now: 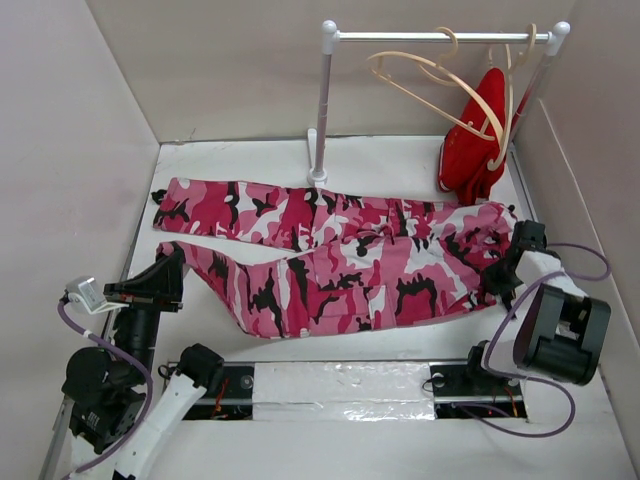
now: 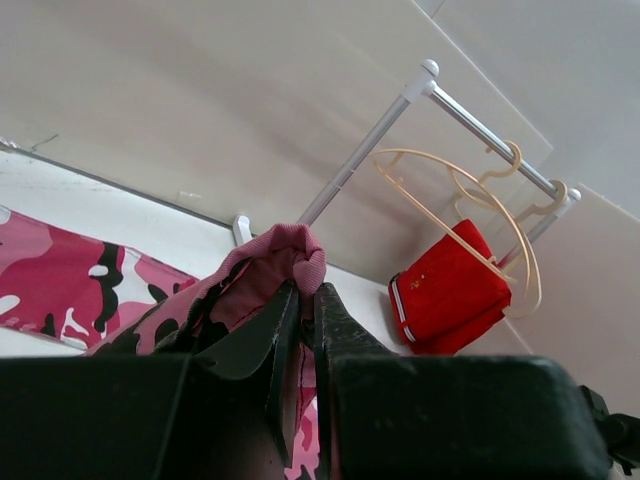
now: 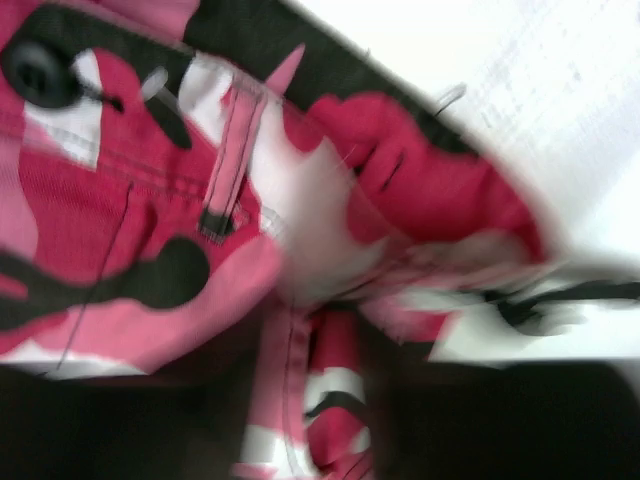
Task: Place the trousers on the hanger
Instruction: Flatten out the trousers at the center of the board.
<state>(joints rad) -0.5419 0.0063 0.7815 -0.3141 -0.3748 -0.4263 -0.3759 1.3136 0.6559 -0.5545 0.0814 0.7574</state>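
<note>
The camouflage trousers (image 1: 340,255) lie spread flat across the table, legs to the left and waist to the right. My left gripper (image 1: 176,266) is at the cuff of the near leg. In the left wrist view the gripper (image 2: 306,292) is shut on a pinched fold of the pink cuff (image 2: 290,250). My right gripper (image 1: 512,258) is at the waistband. The right wrist view is blurred, and the gripper (image 3: 325,400) there has bunched waist fabric (image 3: 250,170) between its dark fingers. The bare pale hanger (image 1: 437,78) hangs tilted on the rail and also shows in the left wrist view (image 2: 452,216).
A white clothes rack (image 1: 322,110) stands at the back, its post base touching the far trouser leg. A second hanger with a red garment (image 1: 474,150) hangs at the rail's right end, near the right wall. Walls close in the table on three sides.
</note>
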